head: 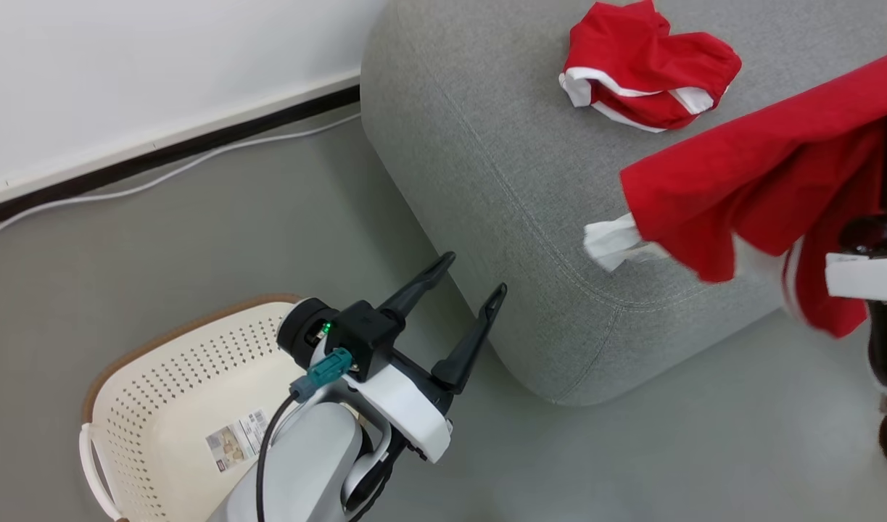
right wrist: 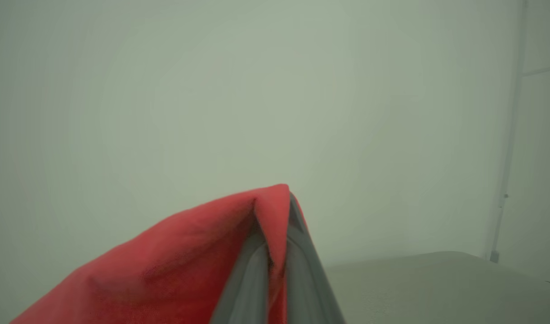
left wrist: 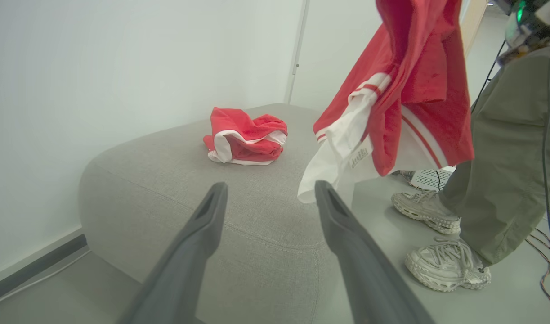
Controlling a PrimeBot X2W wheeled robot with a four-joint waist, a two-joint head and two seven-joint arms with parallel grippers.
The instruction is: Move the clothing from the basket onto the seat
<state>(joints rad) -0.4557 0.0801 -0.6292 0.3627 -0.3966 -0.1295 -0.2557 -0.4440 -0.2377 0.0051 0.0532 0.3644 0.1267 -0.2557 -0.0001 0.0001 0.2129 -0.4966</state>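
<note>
1. Red garment (head: 762,181) hangs from the right gripper (right wrist: 278,225), whose fingers are pinched together on a fold. It hangs above the front corner of the seat (head: 487,159), partly past the edge.
2. Second garment (head: 646,69) lies bunched on the seat, farther back.
3. Basket (head: 160,391) stands on the floor (head: 196,239) near the seat's left corner; its visible bottom holds no clothing.
4. Left gripper (head: 473,274) hovers beside the seat, fingers apart, empty.
5. Carry the held garment farther over the seat before release, so its white hem cannot slide off the edge.
6. Lower until the fabric rests, then part the fingers.
</note>
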